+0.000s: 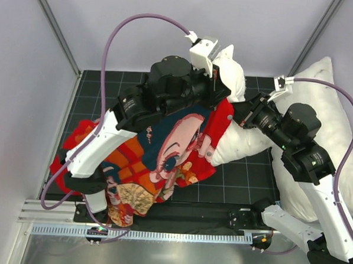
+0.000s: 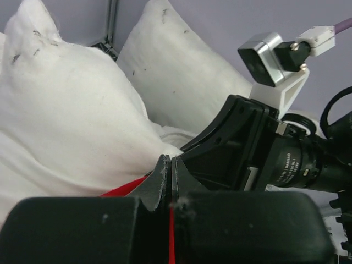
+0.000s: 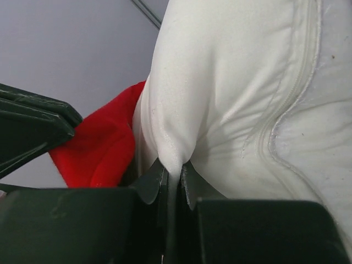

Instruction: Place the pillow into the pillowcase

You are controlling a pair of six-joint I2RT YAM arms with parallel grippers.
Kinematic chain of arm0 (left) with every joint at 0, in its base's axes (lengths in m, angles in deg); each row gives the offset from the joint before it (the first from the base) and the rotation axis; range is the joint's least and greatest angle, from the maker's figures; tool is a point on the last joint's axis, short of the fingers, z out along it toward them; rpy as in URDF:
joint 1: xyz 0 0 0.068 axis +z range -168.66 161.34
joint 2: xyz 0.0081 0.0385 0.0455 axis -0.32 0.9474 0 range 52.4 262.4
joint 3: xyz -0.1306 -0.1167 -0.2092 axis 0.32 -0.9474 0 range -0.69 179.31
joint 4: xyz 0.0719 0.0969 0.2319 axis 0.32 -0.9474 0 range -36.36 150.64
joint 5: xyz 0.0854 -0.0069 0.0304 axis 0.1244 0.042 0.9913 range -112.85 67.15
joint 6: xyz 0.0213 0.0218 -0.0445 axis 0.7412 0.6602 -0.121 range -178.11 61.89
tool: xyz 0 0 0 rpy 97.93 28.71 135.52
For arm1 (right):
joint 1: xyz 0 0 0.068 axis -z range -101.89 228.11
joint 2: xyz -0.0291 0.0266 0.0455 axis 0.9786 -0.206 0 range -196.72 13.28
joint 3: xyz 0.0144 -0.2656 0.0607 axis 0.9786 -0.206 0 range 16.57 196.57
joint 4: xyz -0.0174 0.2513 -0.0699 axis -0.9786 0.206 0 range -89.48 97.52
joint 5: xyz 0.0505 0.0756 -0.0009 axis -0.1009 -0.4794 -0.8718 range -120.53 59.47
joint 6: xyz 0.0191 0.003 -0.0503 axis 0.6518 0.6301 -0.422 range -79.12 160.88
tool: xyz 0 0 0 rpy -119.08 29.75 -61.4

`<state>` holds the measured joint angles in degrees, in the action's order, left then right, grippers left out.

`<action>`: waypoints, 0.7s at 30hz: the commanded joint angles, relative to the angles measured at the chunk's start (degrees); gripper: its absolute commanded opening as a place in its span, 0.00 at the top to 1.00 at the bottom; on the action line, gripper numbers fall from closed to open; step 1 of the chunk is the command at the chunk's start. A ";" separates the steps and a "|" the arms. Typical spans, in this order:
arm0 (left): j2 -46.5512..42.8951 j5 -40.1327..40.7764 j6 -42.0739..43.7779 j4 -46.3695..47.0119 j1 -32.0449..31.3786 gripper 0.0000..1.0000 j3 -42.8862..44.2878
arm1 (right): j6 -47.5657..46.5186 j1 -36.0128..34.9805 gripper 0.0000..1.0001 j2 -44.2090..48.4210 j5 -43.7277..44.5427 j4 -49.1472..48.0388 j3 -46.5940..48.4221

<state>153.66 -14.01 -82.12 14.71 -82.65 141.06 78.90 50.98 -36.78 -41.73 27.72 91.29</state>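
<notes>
1. At the left gripper point(image 2: 169, 179): pressed together, with a thin edge of the red pillowcase point(image 2: 124, 190) nipped between the fingertips.
2. At the right gripper point(image 3: 173, 175): all but closed, pinching a small fold of the white pillow point(image 3: 181, 82) right at the tips. Red cloth just to the left of that pinch, close beside the white but not drawn over it.
3. From above: pillowcase point(image 1: 164, 149) spread out behind and below the left gripper, under the left arm, printed side up. Pillow point(image 1: 241, 144) bulging out past the red edge, lying between the two grippers and beyond them.
4. Done so far, judging by this layout: edge of the case gripped, pillow gripped, and the two brought together at what looks like the case's mouth. Possibly one end of the pillow tucked under the red cloth, but cannot tell how deep, with the left arm covering that spot.
5. Left to do: most of the job. Plenty of bare white showing on either side of the right gripper, so the case needs drawing over the pillow, or the pillow pushing in, until covered end to end.
6. Beyond the right gripper, against the wall: a larger white pillow point(image 1: 327, 86), no part of this job and best kept out of the case.
</notes>
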 commanded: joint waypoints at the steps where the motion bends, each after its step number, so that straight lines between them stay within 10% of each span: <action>1: -5.34 -3.57 -2.35 14.12 0.70 1.00 1.26 | -0.75 -1.78 0.96 2.16 -0.75 -2.51 0.60; 15: -34.54 6.90 -11.13 23.16 6.86 0.99 -40.13 | -7.68 -1.87 0.96 -3.19 -12.19 -0.43 30.51; 21: -20.61 -5.39 -14.48 25.53 6.86 1.00 -29.63 | -12.26 -1.87 0.96 -8.37 -4.11 5.48 44.96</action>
<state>122.64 -12.72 -92.92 31.47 -75.96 107.01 69.54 49.34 -45.39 -49.40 38.12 126.57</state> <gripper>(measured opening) 0.009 0.106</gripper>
